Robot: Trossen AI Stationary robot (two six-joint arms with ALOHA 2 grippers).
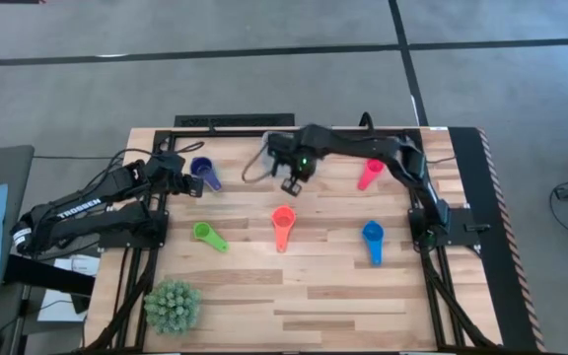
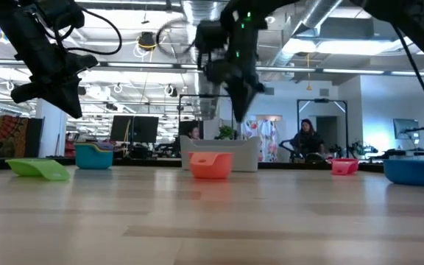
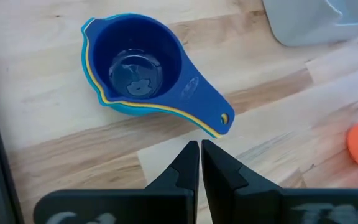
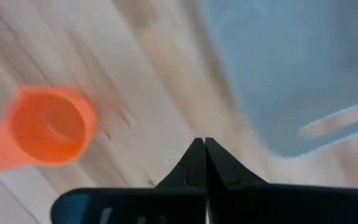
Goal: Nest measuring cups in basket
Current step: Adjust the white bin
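A nested stack of measuring cups, blue inside yellow and teal, rests on the wood at the far left. My left gripper hovers shut just short of the stack's handle end, touching nothing. The translucent basket stands at the far middle, partly under my right arm. My right gripper hangs shut above the table, pointing down, between the basket and the coral cup. Single cups rest on their bases: coral, green, pink, blue.
A spiky green plant ball sits near the front left corner. Black frame rails run along the table's sides and far edge. Bare wood lies across the near middle of the table.
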